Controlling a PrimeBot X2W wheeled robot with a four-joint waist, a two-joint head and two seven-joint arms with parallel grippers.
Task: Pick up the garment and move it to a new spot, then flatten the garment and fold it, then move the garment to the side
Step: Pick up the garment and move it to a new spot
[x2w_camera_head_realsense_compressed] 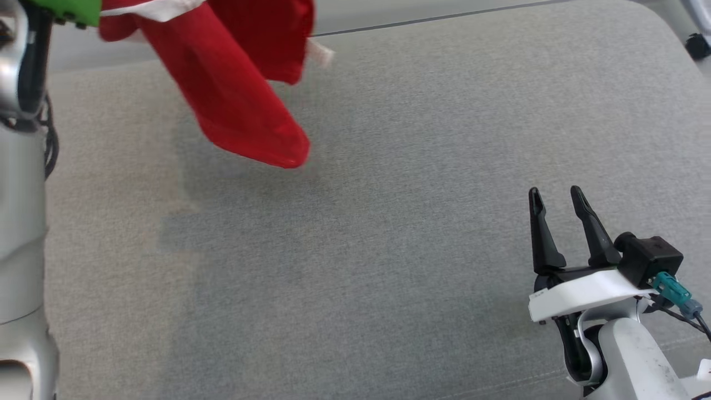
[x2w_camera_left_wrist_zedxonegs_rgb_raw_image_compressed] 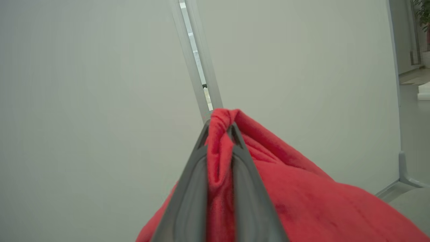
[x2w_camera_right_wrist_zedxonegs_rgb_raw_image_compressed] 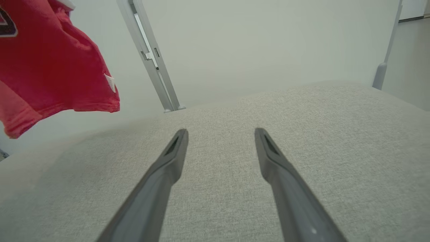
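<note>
The garment [x2w_camera_head_realsense_compressed: 239, 94] is red cloth with a white trim, hanging in the air above the far left of the grey cushion [x2w_camera_head_realsense_compressed: 389, 222]. In the left wrist view my left gripper [x2w_camera_left_wrist_zedxonegs_rgb_raw_image_compressed: 220, 129] is shut on a bunched fold of the garment [x2w_camera_left_wrist_zedxonegs_rgb_raw_image_compressed: 302, 195], which drapes down to the right of the fingers. The right wrist view has the garment [x2w_camera_right_wrist_zedxonegs_rgb_raw_image_compressed: 50, 64] dangling at the upper left, clear of the surface. My right gripper [x2w_camera_head_realsense_compressed: 555, 197] stands open low at the right over the cushion, nothing between its fingers [x2w_camera_right_wrist_zedxonegs_rgb_raw_image_compressed: 174, 151].
A pale wall panel with a metal post [x2w_camera_right_wrist_zedxonegs_rgb_raw_image_compressed: 151, 64] rises behind the cushion. My left arm's silver forearm [x2w_camera_head_realsense_compressed: 22, 222] runs down the left edge of the head view. Another post's foot [x2w_camera_right_wrist_zedxonegs_rgb_raw_image_compressed: 381, 72] stands at the far right.
</note>
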